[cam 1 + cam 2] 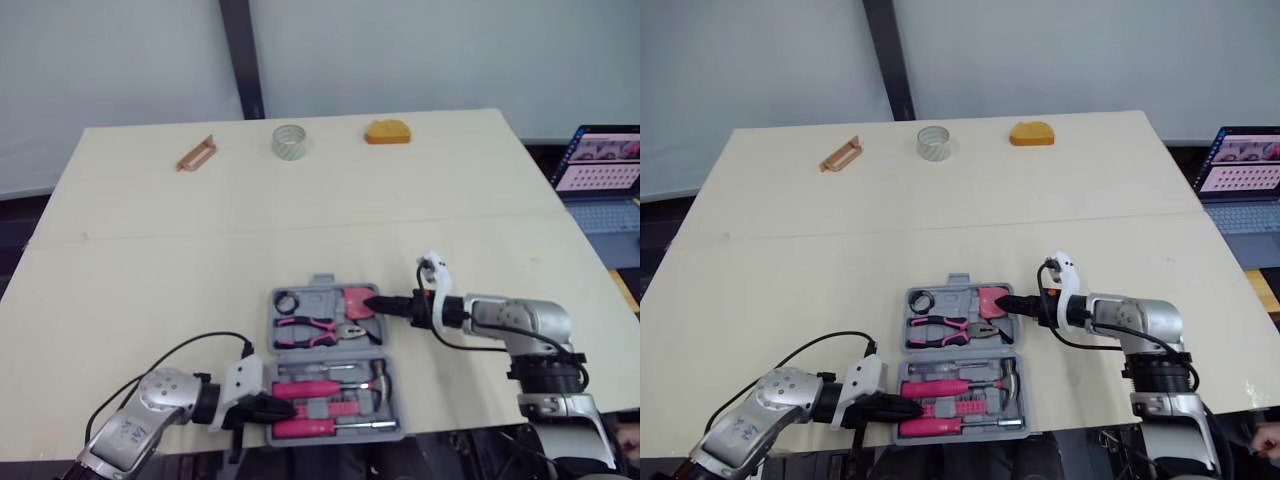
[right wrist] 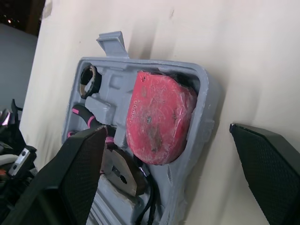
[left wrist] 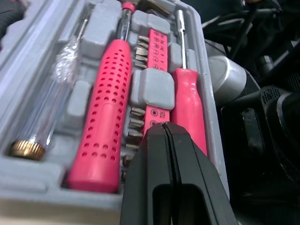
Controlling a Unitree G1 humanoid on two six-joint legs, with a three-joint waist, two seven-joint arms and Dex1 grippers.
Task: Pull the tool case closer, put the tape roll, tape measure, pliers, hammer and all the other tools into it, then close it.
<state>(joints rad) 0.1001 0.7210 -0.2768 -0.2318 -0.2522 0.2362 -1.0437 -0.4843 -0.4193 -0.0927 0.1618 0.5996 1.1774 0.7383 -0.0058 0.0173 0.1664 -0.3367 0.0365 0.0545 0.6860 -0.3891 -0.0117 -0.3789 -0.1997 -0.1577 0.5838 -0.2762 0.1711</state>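
Table (image 1: 150,250) has open case (image 1: 318,291) at near edge, left gripper (image 1: 280,408) closed over its near-left corner, right gripper (image 1: 372,302) spread astride its right wall, tape roll (image 1: 288,141) in the case's far-left corner.

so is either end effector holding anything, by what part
Nothing is held: the left end effector is shut empty at the tool case, the right end effector open astride its side wall.
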